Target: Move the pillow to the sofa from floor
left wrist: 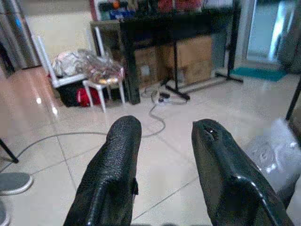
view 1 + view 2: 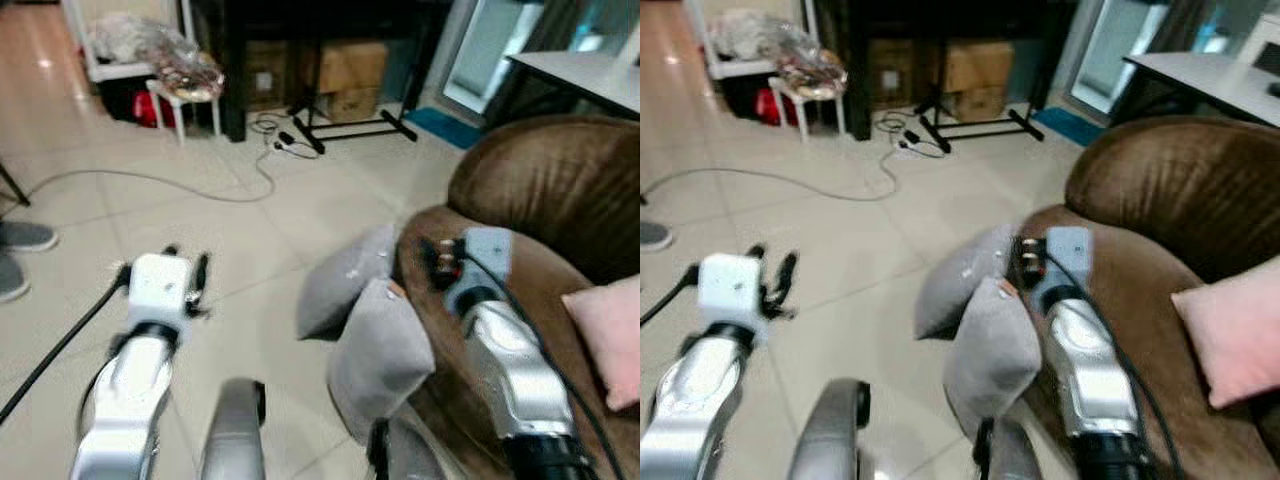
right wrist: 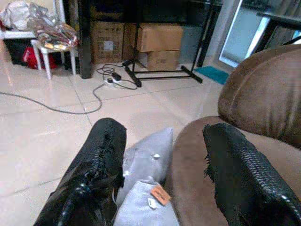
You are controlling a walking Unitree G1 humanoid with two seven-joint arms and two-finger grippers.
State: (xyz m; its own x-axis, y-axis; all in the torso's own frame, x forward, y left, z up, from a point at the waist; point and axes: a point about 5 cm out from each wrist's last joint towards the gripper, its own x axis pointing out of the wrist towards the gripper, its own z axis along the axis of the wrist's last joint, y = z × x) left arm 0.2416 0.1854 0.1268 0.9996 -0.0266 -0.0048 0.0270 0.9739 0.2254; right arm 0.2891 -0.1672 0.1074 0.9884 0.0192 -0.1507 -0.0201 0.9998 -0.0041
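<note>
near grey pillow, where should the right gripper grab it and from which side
Probably by its upper corner. The near grey pillow stands on edge, leaning on the sofa arm, its top pinched to a narrow ridge. The open right gripper hovers over the sofa seat beside it, pointing forward, so it would need to move over the pillow and tip down to grab it from above.

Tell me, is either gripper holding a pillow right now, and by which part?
Nothing is held. The left gripper is open over bare floor, and the right gripper is open over the sofa seat, beside the two grey pillows leaning against the sofa.

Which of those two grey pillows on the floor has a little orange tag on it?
The nearer grey pillow, leaning against the brown sofa, has the orange tag at its top corner. The farther grey pillow behind it has only small white specks.
</note>
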